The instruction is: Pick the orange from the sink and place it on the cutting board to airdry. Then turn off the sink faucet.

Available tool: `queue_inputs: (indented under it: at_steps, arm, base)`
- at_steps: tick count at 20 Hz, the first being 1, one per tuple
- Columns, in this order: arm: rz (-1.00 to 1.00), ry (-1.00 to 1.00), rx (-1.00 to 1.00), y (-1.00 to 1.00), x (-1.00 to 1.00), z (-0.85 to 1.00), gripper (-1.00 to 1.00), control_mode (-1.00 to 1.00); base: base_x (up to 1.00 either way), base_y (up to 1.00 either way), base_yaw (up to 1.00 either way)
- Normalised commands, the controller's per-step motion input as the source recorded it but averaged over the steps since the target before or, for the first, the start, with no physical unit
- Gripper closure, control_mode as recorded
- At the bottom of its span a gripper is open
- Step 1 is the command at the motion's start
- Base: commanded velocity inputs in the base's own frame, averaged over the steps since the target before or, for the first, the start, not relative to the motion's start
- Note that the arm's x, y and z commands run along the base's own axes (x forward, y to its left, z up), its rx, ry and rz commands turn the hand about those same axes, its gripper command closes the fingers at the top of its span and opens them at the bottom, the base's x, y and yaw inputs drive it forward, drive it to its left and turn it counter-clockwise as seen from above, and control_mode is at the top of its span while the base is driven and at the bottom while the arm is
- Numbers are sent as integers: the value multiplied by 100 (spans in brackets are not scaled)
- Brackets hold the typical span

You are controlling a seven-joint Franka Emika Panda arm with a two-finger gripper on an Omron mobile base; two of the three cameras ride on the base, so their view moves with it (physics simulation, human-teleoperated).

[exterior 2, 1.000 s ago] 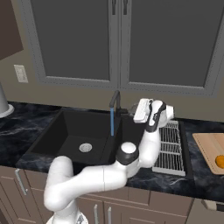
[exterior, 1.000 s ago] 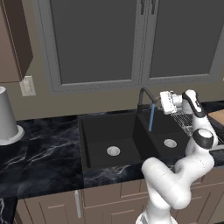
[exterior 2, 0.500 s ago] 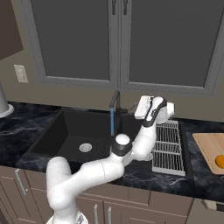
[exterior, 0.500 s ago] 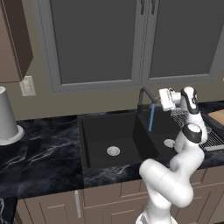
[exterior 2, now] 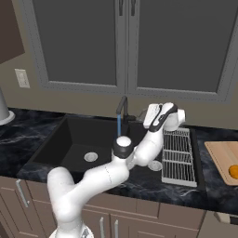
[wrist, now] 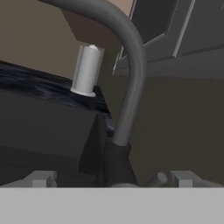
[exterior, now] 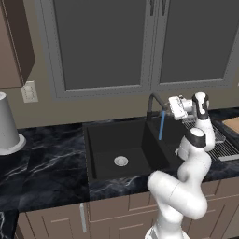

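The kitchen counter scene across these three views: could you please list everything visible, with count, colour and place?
Black double-basin sink: one, set in the dark marbled counter; a round silver drain in each basin.
Dark grey gooseneck faucet: one, behind the sink; a blue water stream falls from its spout.
Small round bright-orange ball: one, on the board.
Light tan wooden cutting board: one, far right of the counter.
Silver wire dish rack: one, right of the sink.
White cylinder: one, far left of the counter.
Grey-framed cabinet doors: two, above.
White wall outlet: one.
White arm's pincer: close by the faucet's base.
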Motion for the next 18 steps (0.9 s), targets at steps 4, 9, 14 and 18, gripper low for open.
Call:
queue_inputs:
  at_steps: [4,9,14,18]
  arm:
    - [9,1,-4,0,0,-44,-100,-100]
    - [9,0,0,0,12,-15,-100,-100]
    - [9,1,0,2,3,-34,-100,-100]
    - [12,2,1,35,11,-26,-100,-100]
  base:
    - [0,0,0]
    - [0,0,0]
    - [0,0,0]
    - [0,0,0]
